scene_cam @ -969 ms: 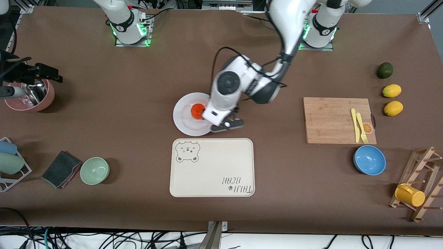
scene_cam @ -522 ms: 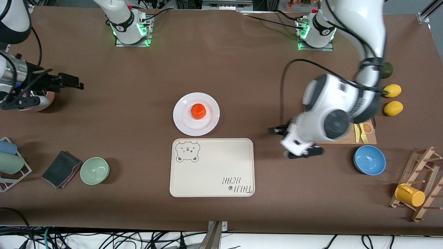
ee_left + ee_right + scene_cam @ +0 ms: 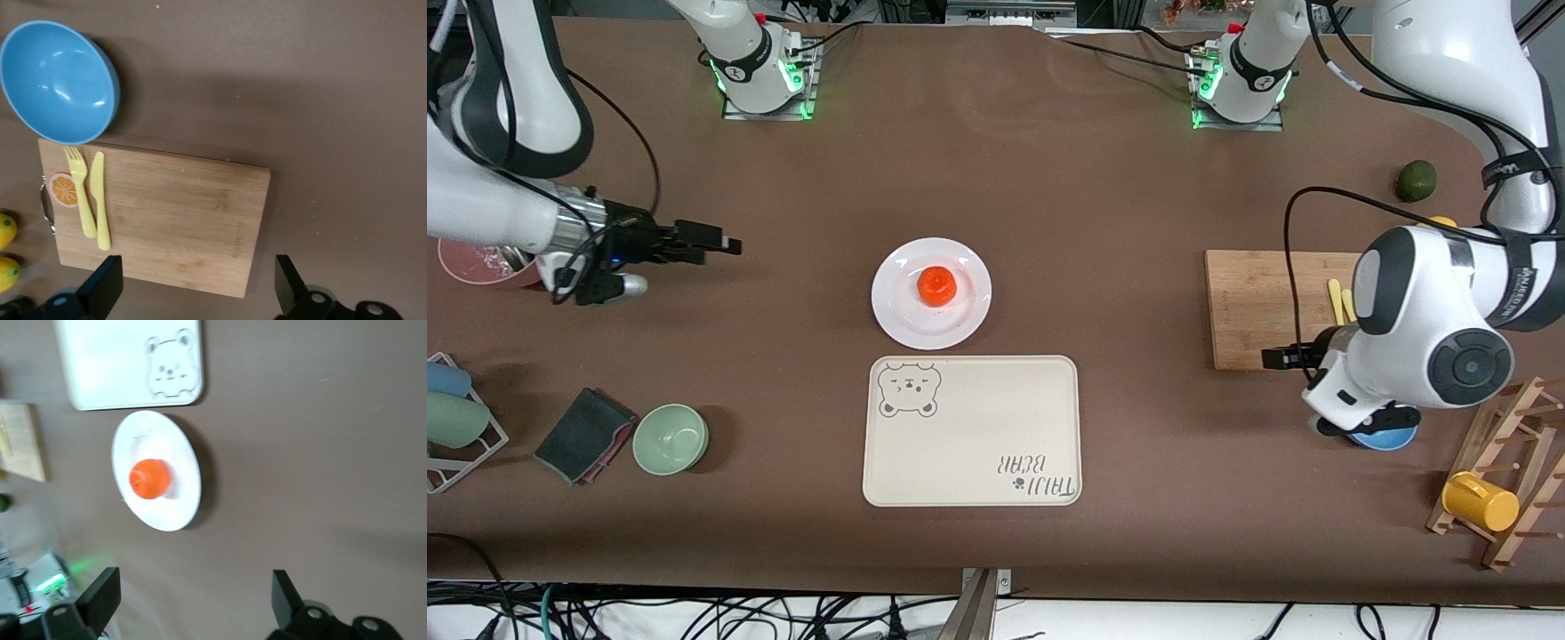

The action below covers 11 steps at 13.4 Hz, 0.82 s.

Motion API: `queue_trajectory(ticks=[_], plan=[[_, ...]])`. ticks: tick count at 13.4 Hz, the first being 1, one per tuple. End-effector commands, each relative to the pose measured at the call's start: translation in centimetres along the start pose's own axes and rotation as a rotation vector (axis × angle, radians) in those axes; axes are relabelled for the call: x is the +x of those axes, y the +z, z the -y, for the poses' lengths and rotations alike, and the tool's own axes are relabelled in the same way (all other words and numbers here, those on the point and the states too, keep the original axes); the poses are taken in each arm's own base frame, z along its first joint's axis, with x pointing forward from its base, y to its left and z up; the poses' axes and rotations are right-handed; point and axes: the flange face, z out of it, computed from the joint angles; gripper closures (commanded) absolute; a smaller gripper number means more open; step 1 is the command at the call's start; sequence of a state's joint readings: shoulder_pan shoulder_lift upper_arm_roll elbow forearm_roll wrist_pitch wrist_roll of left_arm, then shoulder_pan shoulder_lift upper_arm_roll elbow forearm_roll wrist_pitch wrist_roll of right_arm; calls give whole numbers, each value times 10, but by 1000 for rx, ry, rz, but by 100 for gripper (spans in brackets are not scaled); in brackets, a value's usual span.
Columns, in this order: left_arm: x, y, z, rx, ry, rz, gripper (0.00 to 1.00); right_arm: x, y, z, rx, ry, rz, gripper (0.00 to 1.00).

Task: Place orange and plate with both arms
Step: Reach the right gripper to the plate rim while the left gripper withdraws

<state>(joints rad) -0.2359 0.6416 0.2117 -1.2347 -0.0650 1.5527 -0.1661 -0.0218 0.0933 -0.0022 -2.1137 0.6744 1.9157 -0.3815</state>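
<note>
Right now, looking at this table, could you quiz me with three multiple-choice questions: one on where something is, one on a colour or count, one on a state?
1. Where is the orange?
A. on the plate
B. on the bear-print tray
C. in the green bowl

2. What colour is the cutlery on the cutting board?
A. red
B. yellow
C. white

3. What is the left tool doing?
A. gripping the orange
B. shut on the plate
C. open and holding nothing

Answers:
1. A: the front view shows the fruit sitting in the middle of the white plate.
2. B: the left wrist view shows a yellow fork and knife lying side by side.
3. C: its fingers stand apart over the board with nothing between them. The right tool is open too, over bare table toward the right arm's end.
</note>
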Motion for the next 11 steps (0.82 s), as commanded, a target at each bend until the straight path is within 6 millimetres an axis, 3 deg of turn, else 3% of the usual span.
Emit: queue_trajectory(ticks=[1,4,6,11], plan=[[-8,-18,26,6,49,-14,0,-18,37,-27,77,-19,-40,0],[-15,-29,54,-5,116,5,0,-15,81,-49,169,-80,-38,0],[-25,-49,74,-16,136,-12,0,-19,111,-61,212,-122,-58,0],[-40,-66,96,-43,125,4,0,-34,183,-47,221,-132,-142,0]])
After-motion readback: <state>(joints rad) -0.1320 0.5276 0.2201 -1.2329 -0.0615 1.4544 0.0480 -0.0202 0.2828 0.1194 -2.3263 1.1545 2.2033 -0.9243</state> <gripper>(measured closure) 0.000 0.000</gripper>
